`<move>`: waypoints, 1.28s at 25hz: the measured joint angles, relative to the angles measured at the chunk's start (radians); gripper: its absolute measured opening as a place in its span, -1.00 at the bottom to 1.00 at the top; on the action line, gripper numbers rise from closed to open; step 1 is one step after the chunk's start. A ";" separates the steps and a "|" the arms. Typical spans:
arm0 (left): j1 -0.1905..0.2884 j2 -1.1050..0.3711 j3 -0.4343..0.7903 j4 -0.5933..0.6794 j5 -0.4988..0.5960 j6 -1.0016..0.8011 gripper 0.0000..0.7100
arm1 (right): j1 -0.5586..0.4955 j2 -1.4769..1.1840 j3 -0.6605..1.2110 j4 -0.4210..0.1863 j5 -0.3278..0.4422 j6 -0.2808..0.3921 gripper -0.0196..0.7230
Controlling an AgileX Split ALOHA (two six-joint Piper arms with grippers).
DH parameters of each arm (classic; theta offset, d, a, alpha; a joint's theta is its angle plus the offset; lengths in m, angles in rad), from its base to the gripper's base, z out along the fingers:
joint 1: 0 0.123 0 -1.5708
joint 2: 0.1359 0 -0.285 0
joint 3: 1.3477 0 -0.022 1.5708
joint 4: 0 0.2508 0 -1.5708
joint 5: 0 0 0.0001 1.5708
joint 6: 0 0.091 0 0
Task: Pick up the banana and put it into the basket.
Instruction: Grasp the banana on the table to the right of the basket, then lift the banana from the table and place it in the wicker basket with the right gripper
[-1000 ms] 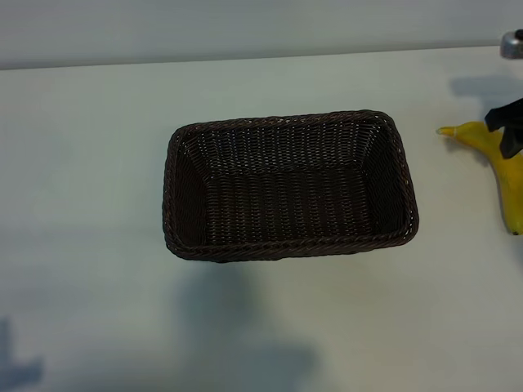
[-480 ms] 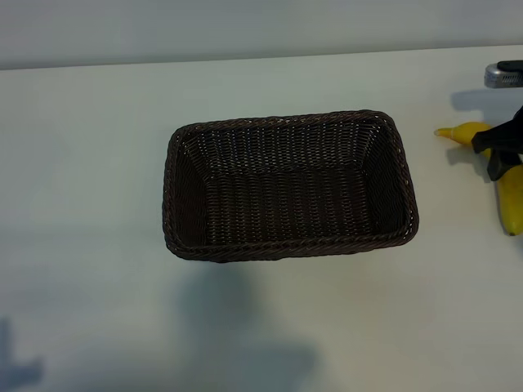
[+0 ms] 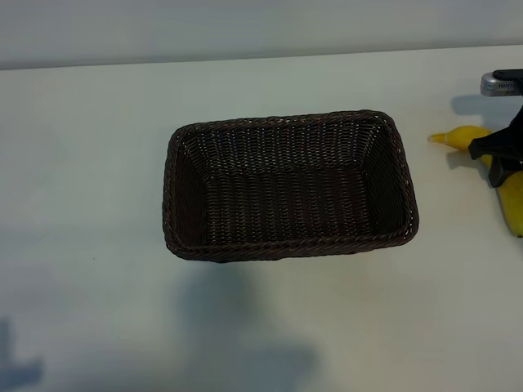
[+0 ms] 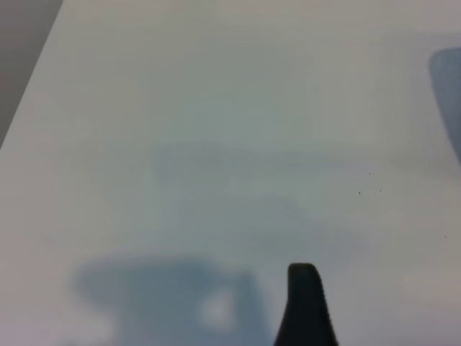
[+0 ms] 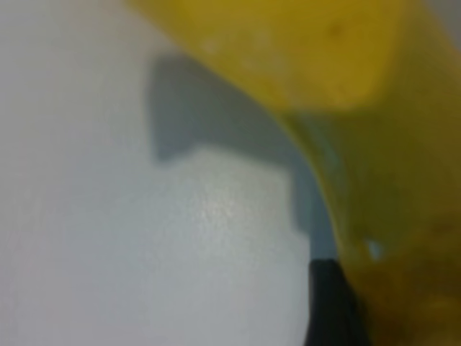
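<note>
One basket holding nothing, right tool straddling banana, grip unclear

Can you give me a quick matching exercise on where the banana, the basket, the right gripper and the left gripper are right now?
Things:
1. banana
2. basket
3. right gripper
4. left gripper

Places or states:
A. mid-table, with nothing inside
B. down over the yellow fruit at the exterior view's right edge
C. lying on the table, right of the wicker container
D. away from the action, over bare table

Pairs: 1-C, 2-A, 3-B, 4-D
</note>
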 joint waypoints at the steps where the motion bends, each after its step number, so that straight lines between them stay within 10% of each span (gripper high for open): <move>1: 0.000 0.000 0.000 0.000 0.000 0.000 0.53 | 0.000 0.000 0.000 0.000 0.000 0.005 0.18; 21: 0.000 0.000 0.000 0.000 0.000 0.000 0.53 | 0.004 -0.164 -0.218 0.023 0.374 0.049 0.18; 32: 0.000 0.000 0.000 0.000 0.000 0.000 0.53 | 0.214 -0.164 -0.249 0.020 0.407 0.078 0.18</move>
